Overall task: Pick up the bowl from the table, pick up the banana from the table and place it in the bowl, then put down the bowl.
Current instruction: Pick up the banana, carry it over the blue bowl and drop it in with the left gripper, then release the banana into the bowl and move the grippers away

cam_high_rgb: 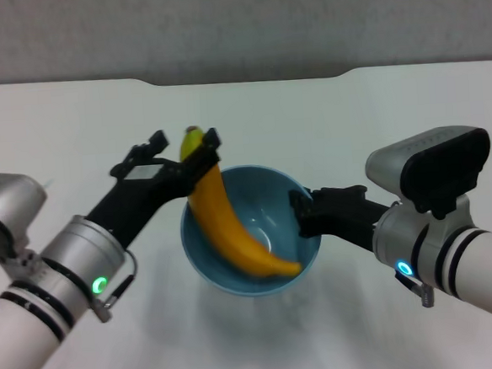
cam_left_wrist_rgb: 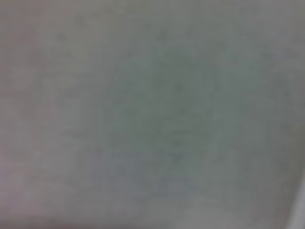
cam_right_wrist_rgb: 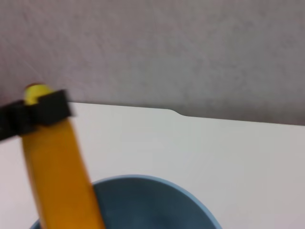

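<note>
Bowl [cam_high_rgb: 235, 274] at centre, held above the table [cam_high_rgb: 351, 118]. Banana [cam_high_rgb: 223, 220] slants into it: lower end inside against the near right wall, upper end sticking out past the far left rim. Left gripper [cam_high_rgb: 195, 153] on the banana's upper end, left of bowl. Right gripper [cam_high_rgb: 301, 214] at the bowl's right rim.
</note>
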Robot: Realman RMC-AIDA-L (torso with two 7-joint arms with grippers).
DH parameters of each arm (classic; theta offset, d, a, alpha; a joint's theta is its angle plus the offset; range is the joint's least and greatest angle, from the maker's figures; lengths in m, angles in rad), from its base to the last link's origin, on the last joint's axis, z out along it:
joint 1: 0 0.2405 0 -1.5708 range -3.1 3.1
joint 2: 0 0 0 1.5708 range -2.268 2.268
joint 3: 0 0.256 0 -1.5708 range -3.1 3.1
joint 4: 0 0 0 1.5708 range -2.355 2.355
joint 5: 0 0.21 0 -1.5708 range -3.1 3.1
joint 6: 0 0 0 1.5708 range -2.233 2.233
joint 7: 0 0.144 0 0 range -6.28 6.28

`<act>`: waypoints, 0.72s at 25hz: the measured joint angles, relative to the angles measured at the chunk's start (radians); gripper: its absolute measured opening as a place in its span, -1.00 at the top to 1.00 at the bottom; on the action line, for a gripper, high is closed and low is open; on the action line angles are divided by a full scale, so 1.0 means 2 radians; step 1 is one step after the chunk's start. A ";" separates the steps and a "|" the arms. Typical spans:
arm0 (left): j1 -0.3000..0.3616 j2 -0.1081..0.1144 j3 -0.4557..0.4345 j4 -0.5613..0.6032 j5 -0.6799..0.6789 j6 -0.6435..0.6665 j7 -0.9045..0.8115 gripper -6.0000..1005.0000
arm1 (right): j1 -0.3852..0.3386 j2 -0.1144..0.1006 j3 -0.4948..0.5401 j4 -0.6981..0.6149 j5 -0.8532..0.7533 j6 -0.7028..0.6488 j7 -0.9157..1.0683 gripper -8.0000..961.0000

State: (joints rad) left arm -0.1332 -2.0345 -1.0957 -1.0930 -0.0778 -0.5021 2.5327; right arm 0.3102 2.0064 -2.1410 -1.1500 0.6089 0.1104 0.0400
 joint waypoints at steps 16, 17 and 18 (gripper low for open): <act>0.076 0.001 -0.111 -0.064 0.057 0.116 0.007 -0.77 | 0.004 -0.002 0.052 0.023 -0.001 0.045 -0.003 0.89; 0.077 0.001 -0.115 -0.065 0.058 0.120 0.007 -0.77 | 0.006 -0.002 0.052 0.025 -0.001 0.045 -0.003 0.89; 0.077 0.001 -0.119 -0.065 0.059 0.127 0.007 -0.77 | 0.008 -0.002 0.053 0.027 -0.001 0.045 -0.003 0.89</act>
State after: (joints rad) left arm 0.0206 -2.0319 -1.3337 -1.2227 0.0393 -0.2482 2.5469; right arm 0.3265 2.0034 -2.0357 -1.0953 0.6074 0.2012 0.0345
